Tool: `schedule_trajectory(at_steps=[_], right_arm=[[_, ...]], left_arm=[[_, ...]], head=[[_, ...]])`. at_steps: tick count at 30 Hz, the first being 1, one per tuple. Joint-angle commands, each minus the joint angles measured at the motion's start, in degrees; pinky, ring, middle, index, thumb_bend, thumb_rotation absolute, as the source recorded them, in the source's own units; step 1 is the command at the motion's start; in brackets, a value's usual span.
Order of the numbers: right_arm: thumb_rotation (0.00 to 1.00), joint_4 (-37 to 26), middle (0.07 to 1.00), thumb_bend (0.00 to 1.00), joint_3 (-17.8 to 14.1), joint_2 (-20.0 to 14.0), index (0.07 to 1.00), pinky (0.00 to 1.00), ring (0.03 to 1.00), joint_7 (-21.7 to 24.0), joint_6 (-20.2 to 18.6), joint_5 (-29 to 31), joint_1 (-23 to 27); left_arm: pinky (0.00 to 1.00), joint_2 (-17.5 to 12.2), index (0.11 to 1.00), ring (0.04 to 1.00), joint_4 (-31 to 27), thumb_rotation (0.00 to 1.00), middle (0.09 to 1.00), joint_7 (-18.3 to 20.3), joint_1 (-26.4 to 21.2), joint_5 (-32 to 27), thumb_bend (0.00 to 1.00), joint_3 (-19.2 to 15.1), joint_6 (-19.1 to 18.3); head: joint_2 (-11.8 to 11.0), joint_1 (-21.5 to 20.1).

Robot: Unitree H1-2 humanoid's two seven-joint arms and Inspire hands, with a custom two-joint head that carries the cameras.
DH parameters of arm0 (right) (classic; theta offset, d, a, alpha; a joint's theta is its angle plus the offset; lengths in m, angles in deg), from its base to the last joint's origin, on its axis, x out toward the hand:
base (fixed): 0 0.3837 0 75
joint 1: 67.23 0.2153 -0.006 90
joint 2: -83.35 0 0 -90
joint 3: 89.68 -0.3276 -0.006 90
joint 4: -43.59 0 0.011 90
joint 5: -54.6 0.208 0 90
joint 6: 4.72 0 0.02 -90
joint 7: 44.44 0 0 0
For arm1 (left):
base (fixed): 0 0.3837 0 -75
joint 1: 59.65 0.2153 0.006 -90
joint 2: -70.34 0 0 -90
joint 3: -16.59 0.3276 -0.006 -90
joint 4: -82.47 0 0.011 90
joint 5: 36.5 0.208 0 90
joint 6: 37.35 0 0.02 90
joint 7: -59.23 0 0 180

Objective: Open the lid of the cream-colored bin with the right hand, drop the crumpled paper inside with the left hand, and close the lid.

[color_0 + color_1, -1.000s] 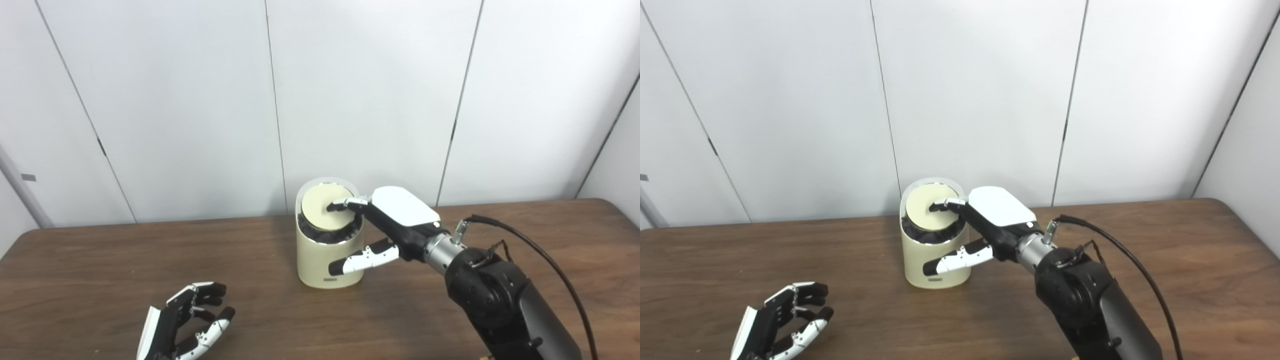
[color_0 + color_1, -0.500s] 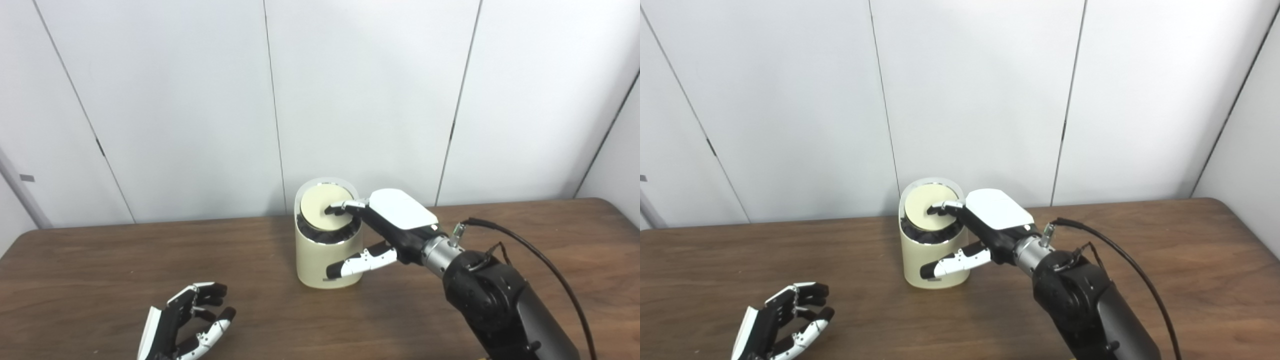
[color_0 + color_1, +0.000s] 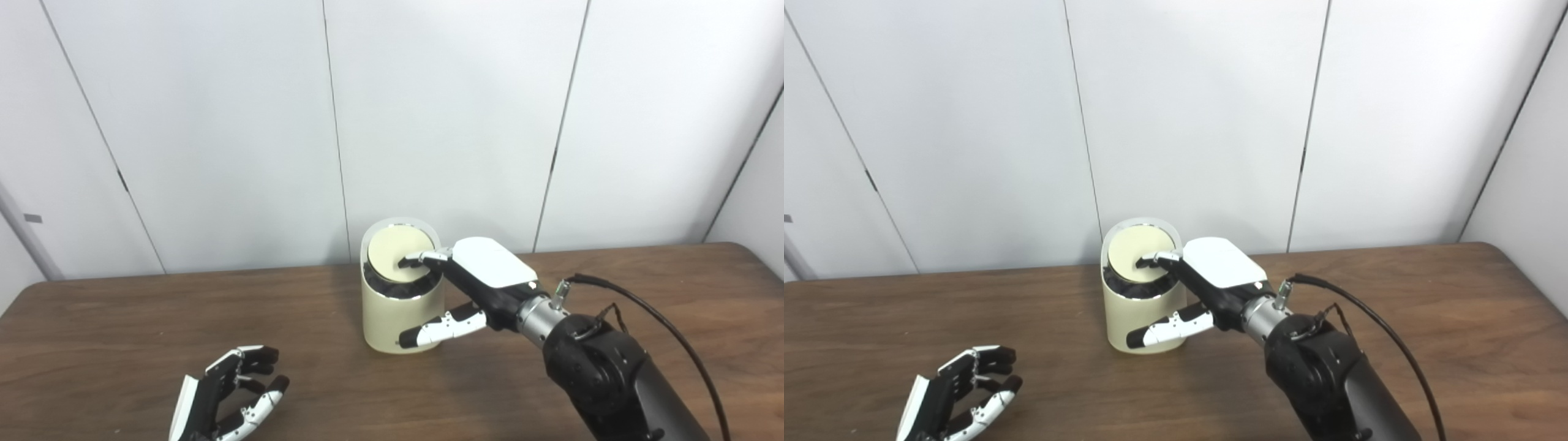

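The cream-colored bin stands upright near the back middle of the brown table. Its round lid is tilted, with a dark gap and black liner showing under its front edge. My right hand reaches in from the right. Its fingertips rest on the lid's right part and its thumb sticks out in front of the bin's wall, gripping nothing. My left hand lies at the near left, fingers loosely curled and empty. No crumpled paper is in view.
A black cable loops from the right wrist over the table's right side. White wall panels stand just behind the bin. The table's far right corner is in view.
My right hand has sunk a little and the lid has not visibly moved. The left hand has not moved.
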Motion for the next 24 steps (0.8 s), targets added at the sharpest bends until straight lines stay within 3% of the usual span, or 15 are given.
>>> schedule_trajectory(at_steps=[1, 10, 15, 24], right_arm=[[0.84, -0.9, 0.831, 0.95, 0.4, 0.4, 0.828, 0.75, 0.836, 0.8, 0.5, 0.8, 0.7], [0.84, -0.6, 0.825, 0.96, 0.4, 0.7, 0.823, 0.77, 0.834, 0.4, 0.0, 0.4, 0.1], [0.85, 0.4, 0.783, 0.96, 0.5, 0.4, 0.771, 0.74, 0.792, 0.0, 0.6, 0.3, 0.0], [0.86, -0.1, 0.787, 0.97, 1.1, 0.1, 0.763, 0.75, 0.798, 2.0, -0.7, -0.7, 0.7]], left_arm=[[0.53, -0.2, 0.646, 0.654, -1.0, 0.30, 0.670, -0.7, -1.8, 0.3, 0.60, 0.0, 1.6], [0.53, -0.4, 0.647, 0.654, -1.6, 0.30, 0.670, -0.6, -1.5, 0.7, 0.60, 0.0, 1.5], [0.53, -0.3, 0.646, 0.650, -2.5, 0.30, 0.667, -0.5, -1.3, 0.6, 0.60, 0.0, 0.7], [0.52, -0.3, 0.649, 0.648, -2.7, 0.31, 0.668, -0.2, -1.1, 0.2, 0.60, -0.1, 0.4]], head=[[0.0, -0.1], [0.4, 0.1], [0.6, 0.1], [0.8, 0.2]])
